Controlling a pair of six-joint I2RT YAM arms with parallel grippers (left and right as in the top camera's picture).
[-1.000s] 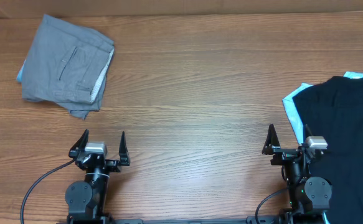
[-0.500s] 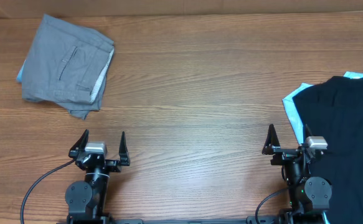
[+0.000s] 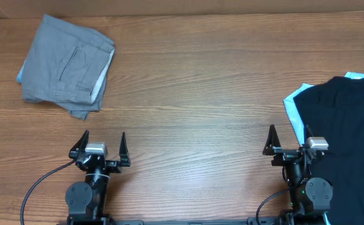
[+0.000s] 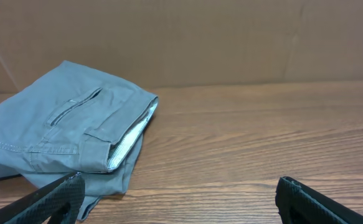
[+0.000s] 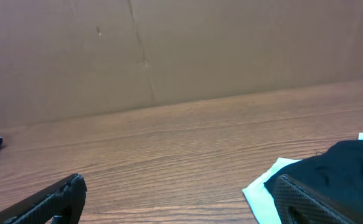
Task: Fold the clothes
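The grey shorts (image 3: 66, 65) lie folded at the table's far left, pale lining showing at one edge; they also show in the left wrist view (image 4: 69, 127). A black garment (image 3: 347, 125) lies at the right edge over a pale blue cloth (image 3: 292, 105); both show in the right wrist view, the black garment (image 5: 337, 163) over the pale cloth (image 5: 265, 190). My left gripper (image 3: 99, 149) is open and empty near the front edge, below the shorts. My right gripper (image 3: 289, 145) is open and empty beside the black garment's left edge. No denim garment is in view.
A brown cardboard wall (image 4: 187, 37) stands along the table's back edge. The wooden table (image 3: 194, 94) spans the view between the two piles. Cables run from both arm bases at the front.
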